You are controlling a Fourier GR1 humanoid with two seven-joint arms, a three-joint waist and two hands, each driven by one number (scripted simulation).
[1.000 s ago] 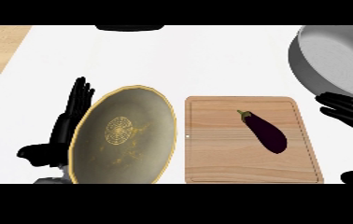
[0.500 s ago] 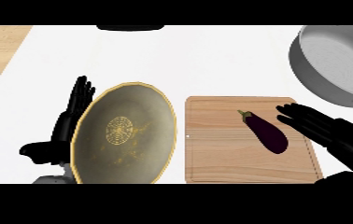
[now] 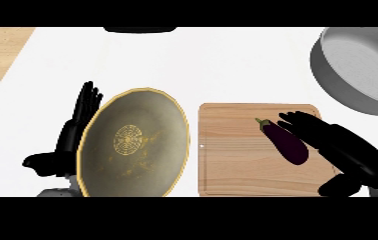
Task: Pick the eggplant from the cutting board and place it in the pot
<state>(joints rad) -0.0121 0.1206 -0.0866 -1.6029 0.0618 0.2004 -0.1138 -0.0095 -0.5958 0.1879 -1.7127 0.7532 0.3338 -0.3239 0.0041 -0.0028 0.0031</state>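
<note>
A dark purple eggplant [image 3: 283, 140] with a green stem lies on the right part of the wooden cutting board [image 3: 232, 166]. My right hand [image 3: 334, 143] is over the board's right edge, fingers straight and open, fingertips just right of the eggplant's stem end. The grey pot [image 3: 347, 72] stands at the far right, cut off by the picture's edge. My left hand [image 3: 72, 132] rests open at the left, fingers up, partly hidden behind a plate.
A large round plate [image 3: 134, 142] with a gold rim and gold centre pattern sits left of the board. A wooden strip [image 3: 13, 43] shows at the far left. A dark object [image 3: 140, 30] lies at the counter's back edge.
My right hand has come in from the right edge and moved left over the board, up to the eggplant. The left hand and the eggplant have kept their places.
</note>
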